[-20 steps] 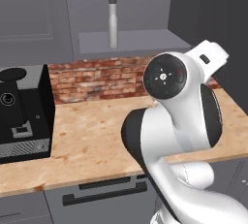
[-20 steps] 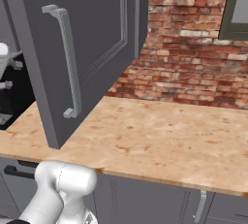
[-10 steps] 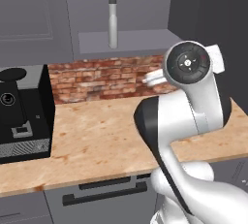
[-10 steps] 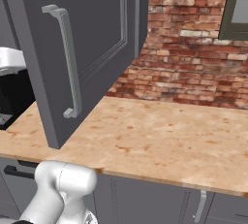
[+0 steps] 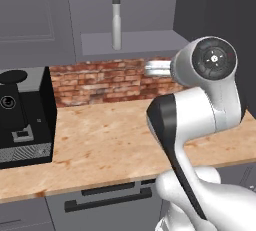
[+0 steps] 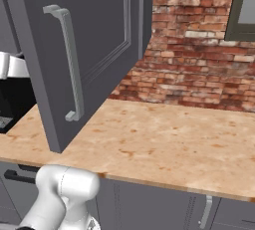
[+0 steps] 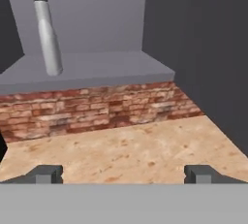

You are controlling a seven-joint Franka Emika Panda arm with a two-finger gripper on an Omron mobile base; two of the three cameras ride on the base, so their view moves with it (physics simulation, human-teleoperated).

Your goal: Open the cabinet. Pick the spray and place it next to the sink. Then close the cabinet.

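Dark finger tips of gripper [image 7: 123,174] spread wide, nothing btwn them, aimed over wooden counter [image 7: 121,150] twd brick backsplash [image 7: 87,109]. Spray [image 7: 47,29] stands upright on open cabinet shelf [image 7: 97,70] above the bricks, up-left of gripper, well apart. Cabinet door [image 6: 84,50] swung open, silver bar handle [image 6: 69,64] facing out. Black coffee machine [image 5: 22,115] on counter at left.
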